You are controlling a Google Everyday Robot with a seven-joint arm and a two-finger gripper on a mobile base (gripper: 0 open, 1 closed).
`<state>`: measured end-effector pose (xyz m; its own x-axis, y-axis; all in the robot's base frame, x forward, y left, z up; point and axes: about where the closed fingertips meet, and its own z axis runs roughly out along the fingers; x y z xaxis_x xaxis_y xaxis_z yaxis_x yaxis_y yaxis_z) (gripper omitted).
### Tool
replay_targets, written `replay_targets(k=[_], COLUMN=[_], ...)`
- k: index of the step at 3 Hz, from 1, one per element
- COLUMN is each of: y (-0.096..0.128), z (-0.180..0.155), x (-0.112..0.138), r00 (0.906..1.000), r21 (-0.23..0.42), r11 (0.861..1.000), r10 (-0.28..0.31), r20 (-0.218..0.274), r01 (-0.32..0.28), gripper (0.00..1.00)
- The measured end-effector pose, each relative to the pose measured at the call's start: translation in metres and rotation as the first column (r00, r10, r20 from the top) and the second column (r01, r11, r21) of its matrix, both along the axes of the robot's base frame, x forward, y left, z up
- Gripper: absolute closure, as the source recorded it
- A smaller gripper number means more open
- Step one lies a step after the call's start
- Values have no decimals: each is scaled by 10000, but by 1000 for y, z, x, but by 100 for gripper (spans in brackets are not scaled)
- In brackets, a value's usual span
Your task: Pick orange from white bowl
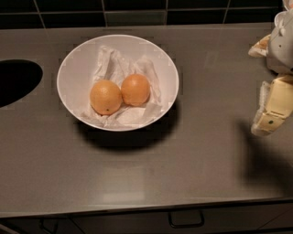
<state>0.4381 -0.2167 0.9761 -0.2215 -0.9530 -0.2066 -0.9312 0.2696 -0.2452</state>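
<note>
The white bowl (73, 77) sits on the grey counter, left of centre, lined with crumpled white paper. Two fruits lie side by side in it. The orange (135, 89) is the right one, with deeper reddish-orange skin and no spot. The left one (105, 97) is paler yellow-orange with a small dark dot. My gripper (270, 116) is at the right edge of the view, well to the right of the bowl and clear of it, with nothing seen in it.
A dark oval sink opening (16, 82) cuts into the counter at the left edge. A dark tiled wall (137, 11) runs along the back. A drawer handle (185, 219) shows below the counter's front edge.
</note>
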Motion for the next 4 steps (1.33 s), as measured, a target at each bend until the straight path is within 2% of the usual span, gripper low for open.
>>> replay_targets(k=[1,2,3,4], y=[0,32,73,118], z=[0,2,1,6], x=[0,18,33,33], r00=[10000,9958,9753,9237], r21=[0,59,294,289], r11=[10000,9958,9751,9242], r10=[4,907,2189,3787], r20=[1,143,275,586], r01=[-4,-908,-2197,-3808], gripper=[0,0,0,0])
